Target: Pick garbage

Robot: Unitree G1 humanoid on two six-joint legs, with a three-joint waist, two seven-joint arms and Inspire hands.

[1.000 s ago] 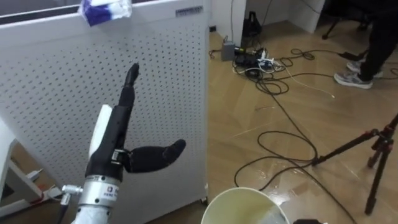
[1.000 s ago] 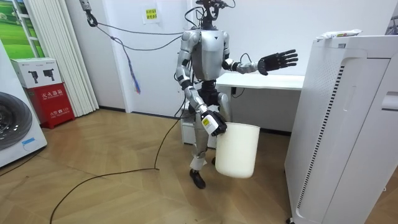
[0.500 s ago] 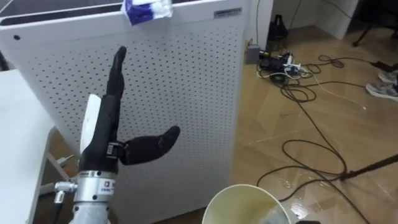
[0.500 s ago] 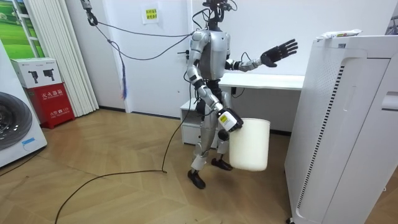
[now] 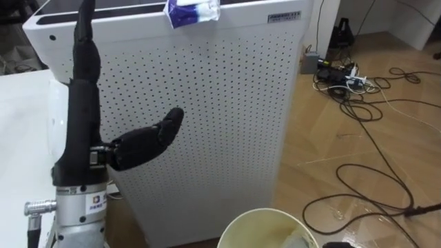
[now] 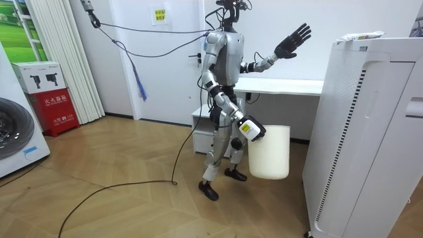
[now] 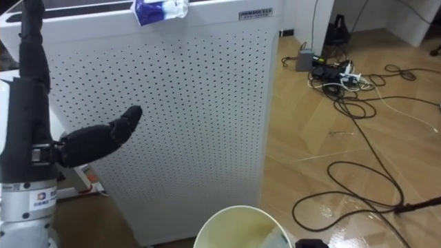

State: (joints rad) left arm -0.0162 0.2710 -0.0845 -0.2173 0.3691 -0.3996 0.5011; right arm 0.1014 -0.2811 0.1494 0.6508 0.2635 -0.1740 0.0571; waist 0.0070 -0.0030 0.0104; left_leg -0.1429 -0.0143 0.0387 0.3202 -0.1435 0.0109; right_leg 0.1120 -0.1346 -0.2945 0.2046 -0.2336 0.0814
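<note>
The garbage (image 5: 193,12), a crumpled blue-and-white packet, lay on the top front edge of the white perforated cabinet (image 5: 227,103), with nothing touching it. We saw the left hand (image 5: 79,124) raised before the cabinet's face, towards the cabinet's left side. It was apart from the packet and lower than it, though its fingertips reached up near the level of the cabinet's top. Its fingers were straight and pressed together, pointing up, with the thumb spread out sideways across the perforated panel, and it held nothing.

Below the cabinet's front we saw the open mouth of a white bucket (image 6: 269,155). In the room view it hung at the robot's hip, between the robot and the cabinet. The right hand (image 6: 254,131) was at its rim; we could not tell how its fingers were set.

The robot stood on the wooden floor, a short way from the cabinet. Behind it was a white desk (image 6: 284,86). A tangle of cables (image 5: 341,69) lay on the floor past the cabinet's far side.
</note>
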